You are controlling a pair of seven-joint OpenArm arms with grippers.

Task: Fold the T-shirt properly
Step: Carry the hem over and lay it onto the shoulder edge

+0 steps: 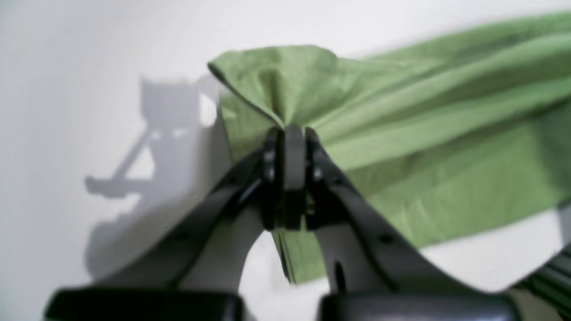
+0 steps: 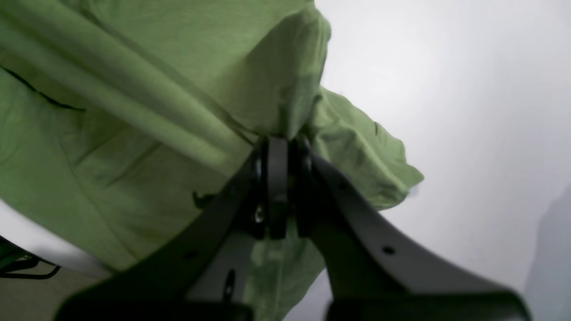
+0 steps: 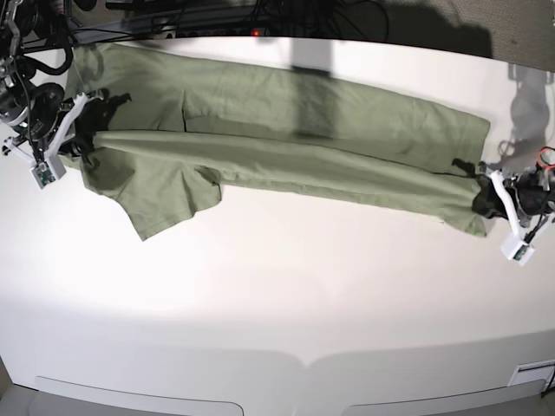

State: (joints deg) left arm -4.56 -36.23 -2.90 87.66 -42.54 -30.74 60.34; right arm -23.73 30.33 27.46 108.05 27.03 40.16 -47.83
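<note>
though wrinkled, soft green t-shirt [image 3: 286,130]

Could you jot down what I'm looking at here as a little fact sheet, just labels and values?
Cloth: wrinkled sage-green cotton T-shirt, stretched lengthwise
Surface: white table
Left claw: shut on T-shirt's end
Right claw: shut on T-shirt's opposite end
Sleeve: one lies flat toward the table's front
Fold: long crease running between the claws

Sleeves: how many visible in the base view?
1. One sleeve lies flat on the table, sticking out from the T-shirt near the right gripper. The other sleeve may be hidden under the fold.
</note>
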